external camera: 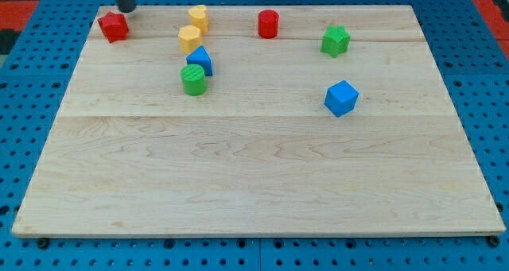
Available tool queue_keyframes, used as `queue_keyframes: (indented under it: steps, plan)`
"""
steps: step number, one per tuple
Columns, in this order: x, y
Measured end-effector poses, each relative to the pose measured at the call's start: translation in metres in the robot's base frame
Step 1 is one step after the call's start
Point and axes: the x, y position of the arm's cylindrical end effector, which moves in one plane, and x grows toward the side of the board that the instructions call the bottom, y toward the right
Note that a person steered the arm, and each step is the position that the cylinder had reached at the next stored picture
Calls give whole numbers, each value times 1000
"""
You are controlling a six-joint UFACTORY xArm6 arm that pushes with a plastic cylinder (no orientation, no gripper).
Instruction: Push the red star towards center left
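My tip [126, 8] stands at the top left corner of the wooden board [254, 183], at the far edge, and since the arm ends in a plain dark rod there are no jaws to stand wide, narrow or closed on anything. The red star [114, 26] lies just below my tip and a little toward the view's left, very near it; whether the two touch I cannot tell. It sits in the board's top left corner, close to both edges. Going rightward from my tip, a yellow block [198, 17] sits near the top edge, with a second yellow block [189, 38] just below it and touching or nearly touching it; their exact shapes are hard to make out. Below that pair, lower and to the right of my tip, a blue block [200, 60] leans against a green round block [193, 79] just beneath it. Further right, level with the upper yellow block, stands a red cylinder [268, 24], well apart from my tip. Beyond it a green star [336, 40] lies near the top right, and below that, farthest from my tip, sits a blue cube [341, 98] on its own.
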Motion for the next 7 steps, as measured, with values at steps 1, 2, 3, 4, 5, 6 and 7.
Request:
queue_keyframes:
  steps: [1,2,3,4,5,6,7]
  plan:
    - [22,-10]
    - [71,17]
    - [120,45]
    - [163,58]
    - [179,19]
    - [195,11]
    - [235,9]
